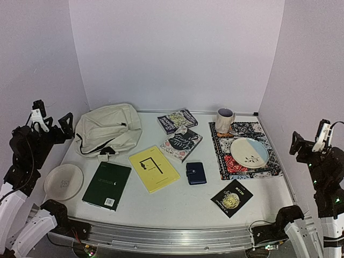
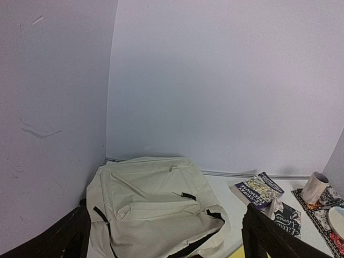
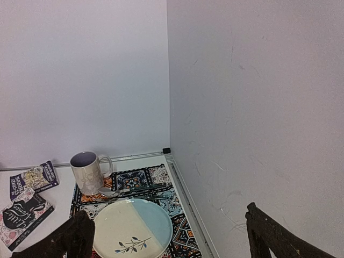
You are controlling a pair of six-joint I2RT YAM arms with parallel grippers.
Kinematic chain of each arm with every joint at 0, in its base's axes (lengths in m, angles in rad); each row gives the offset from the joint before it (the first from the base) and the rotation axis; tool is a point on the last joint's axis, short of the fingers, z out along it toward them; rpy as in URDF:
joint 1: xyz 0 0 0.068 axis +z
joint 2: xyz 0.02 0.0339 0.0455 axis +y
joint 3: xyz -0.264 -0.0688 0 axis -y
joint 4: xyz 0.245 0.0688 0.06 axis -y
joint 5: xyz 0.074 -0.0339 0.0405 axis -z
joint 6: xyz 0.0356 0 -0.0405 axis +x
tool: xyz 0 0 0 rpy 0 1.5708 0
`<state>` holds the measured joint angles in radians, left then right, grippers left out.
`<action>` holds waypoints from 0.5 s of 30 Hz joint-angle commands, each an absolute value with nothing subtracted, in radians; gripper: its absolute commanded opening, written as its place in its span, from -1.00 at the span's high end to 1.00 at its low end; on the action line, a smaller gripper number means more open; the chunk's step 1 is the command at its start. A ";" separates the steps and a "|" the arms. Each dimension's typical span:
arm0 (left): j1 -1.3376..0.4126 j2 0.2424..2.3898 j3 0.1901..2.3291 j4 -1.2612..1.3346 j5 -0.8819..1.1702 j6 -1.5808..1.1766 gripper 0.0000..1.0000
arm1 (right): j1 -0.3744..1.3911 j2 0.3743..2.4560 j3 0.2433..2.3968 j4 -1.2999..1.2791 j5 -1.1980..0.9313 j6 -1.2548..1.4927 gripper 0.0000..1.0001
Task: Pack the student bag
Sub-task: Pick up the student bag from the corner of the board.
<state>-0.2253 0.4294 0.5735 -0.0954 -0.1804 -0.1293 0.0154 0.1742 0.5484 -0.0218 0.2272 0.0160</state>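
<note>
The cream student bag [image 1: 107, 130] lies flat at the table's back left, with black zipper lines and strap ends; in the left wrist view the bag [image 2: 156, 209] lies below and ahead of the fingers. In front of it lie a dark green book [image 1: 107, 185] and a yellow book [image 1: 153, 168]. Further right lie a dark patterned book [image 1: 181, 143], a purple book [image 1: 177, 120], a small navy wallet [image 1: 195, 173] and a black booklet [image 1: 231, 198]. My left gripper [image 1: 52, 119] is open and empty, raised off the table's left edge. My right gripper [image 1: 309, 141] is open and empty, raised off the right edge.
A white plate [image 1: 63, 181] sits at the front left. A patterned mat [image 1: 267, 166] at the right holds a cream-and-blue plate [image 1: 249, 151], a mug [image 1: 224, 119] and cutlery [image 3: 129, 189]. White walls enclose the table on three sides.
</note>
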 commanded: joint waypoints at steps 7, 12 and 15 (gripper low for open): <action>-0.219 0.582 0.661 -0.089 -0.119 -0.091 -0.99 | 0.012 0.154 0.553 0.038 0.218 0.029 -0.97; -0.219 0.712 0.723 -0.122 -0.037 -0.038 -0.99 | 0.012 0.164 0.562 0.034 0.143 0.025 -0.96; -0.221 0.805 0.779 -0.143 -0.024 -0.021 -0.99 | 0.012 0.170 0.563 0.032 0.133 0.026 -0.97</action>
